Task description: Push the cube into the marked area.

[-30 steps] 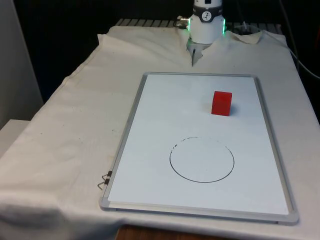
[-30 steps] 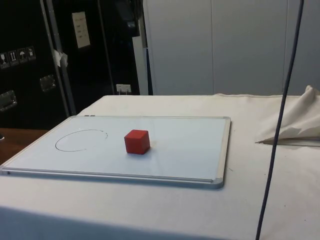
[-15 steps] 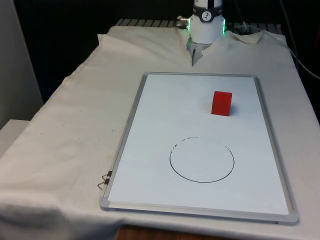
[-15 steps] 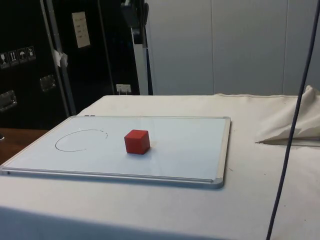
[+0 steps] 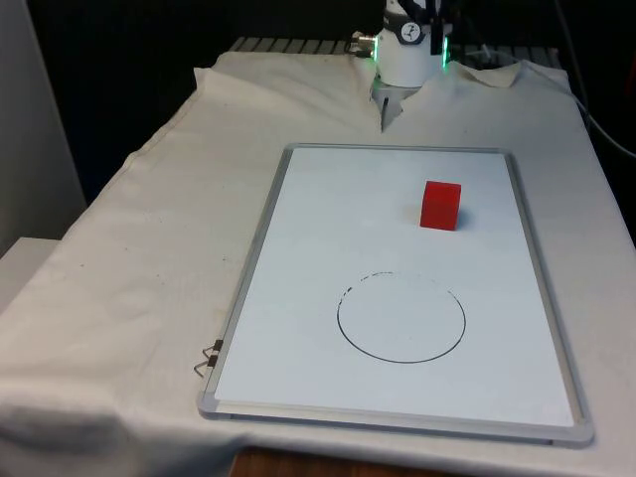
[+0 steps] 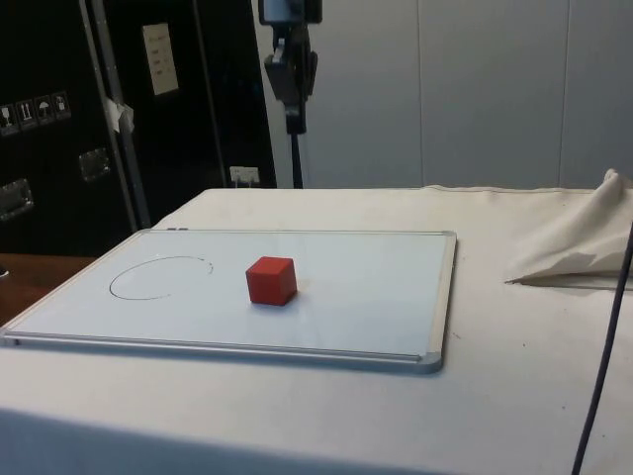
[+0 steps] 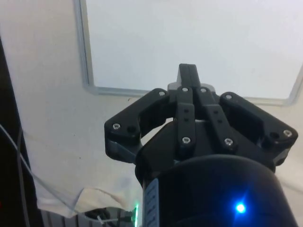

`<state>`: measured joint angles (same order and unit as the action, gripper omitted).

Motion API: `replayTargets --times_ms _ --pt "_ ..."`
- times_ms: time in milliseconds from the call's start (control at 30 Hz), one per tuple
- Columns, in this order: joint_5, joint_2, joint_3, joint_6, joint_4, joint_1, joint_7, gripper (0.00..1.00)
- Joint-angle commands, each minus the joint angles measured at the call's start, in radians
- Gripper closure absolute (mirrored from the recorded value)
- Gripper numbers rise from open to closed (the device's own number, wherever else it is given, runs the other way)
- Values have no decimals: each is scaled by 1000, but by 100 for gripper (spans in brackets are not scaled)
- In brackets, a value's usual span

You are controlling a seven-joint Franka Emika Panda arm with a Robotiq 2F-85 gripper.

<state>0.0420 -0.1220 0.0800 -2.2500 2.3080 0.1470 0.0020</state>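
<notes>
Cube (image 5: 440, 205) sits on whiteboard (image 5: 298, 298), apart from drawn circle (image 5: 401, 317). Gripper (image 6: 294, 109) high above whiteboard's far side, jaws pressed together. Off-centre push could spin cube past circle.

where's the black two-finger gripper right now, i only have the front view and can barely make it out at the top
Observer: In the side view the gripper hangs high in the air, well above the small red cube.
Operator: is it open
Observer: The wrist view has its fingers pressed together, holding nothing.
Operator: what's under it
Observer: In that view the tips sit over the robot-side edge of the white metal-framed whiteboard.
</notes>
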Motion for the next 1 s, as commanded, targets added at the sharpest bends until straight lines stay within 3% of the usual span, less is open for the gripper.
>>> replayTargets --times_ms 0,100,133,367,433,667,700,967 --pt "5 8 -4 -17 5 3 11 100" --pt "7 31 -19 -48 17 4 35 100" --pt "2 27 -16 -29 9 0 24 100" --pt "11 82 -47 -111 39 3 82 100" --pt "8 84 -48 -101 35 1 80 100" --pt "26 142 -64 -175 55 4 124 100" --pt "16 139 -63 -161 51 1 119 100" --pt "40 203 -82 -245 74 4 140 100"
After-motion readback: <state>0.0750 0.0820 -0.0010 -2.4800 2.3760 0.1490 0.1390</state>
